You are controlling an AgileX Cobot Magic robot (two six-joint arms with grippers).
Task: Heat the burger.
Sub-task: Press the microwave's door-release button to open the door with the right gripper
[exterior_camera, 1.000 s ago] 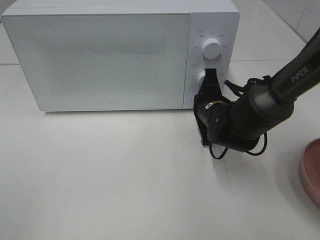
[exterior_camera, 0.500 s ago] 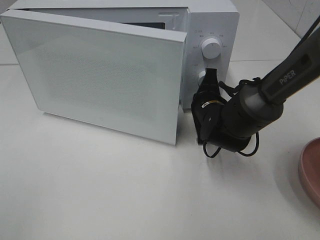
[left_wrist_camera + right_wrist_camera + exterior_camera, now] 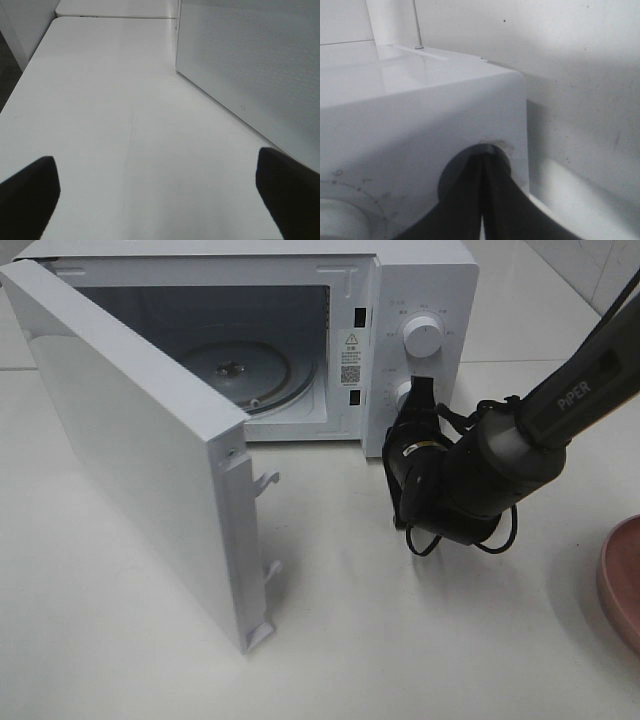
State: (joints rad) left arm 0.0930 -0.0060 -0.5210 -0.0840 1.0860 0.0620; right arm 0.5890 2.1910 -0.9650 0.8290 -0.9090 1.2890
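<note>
The burger is out of view. The white microwave (image 3: 425, 280) stands at the back of the table with its door (image 3: 130, 460) swung wide open to the left, showing the glass turntable (image 3: 240, 370) with nothing on it. My right gripper (image 3: 418, 390) is shut, its tips against the lower round control (image 3: 403, 396) on the panel. In the right wrist view the closed fingers (image 3: 482, 170) press into a round recess in the microwave's front. My left gripper (image 3: 157, 172) is open and empty, low over the table beside the door (image 3: 260, 65); it does not show in the exterior view.
A round pink plate (image 3: 622, 580) lies at the table's right edge, partly cut off. The upper knob (image 3: 423, 337) sits above my right gripper. The open door juts far out over the table's left front.
The microwave door went from shut to half open to wide open, swinging out to the left. My right gripper has stayed at the lower control.
</note>
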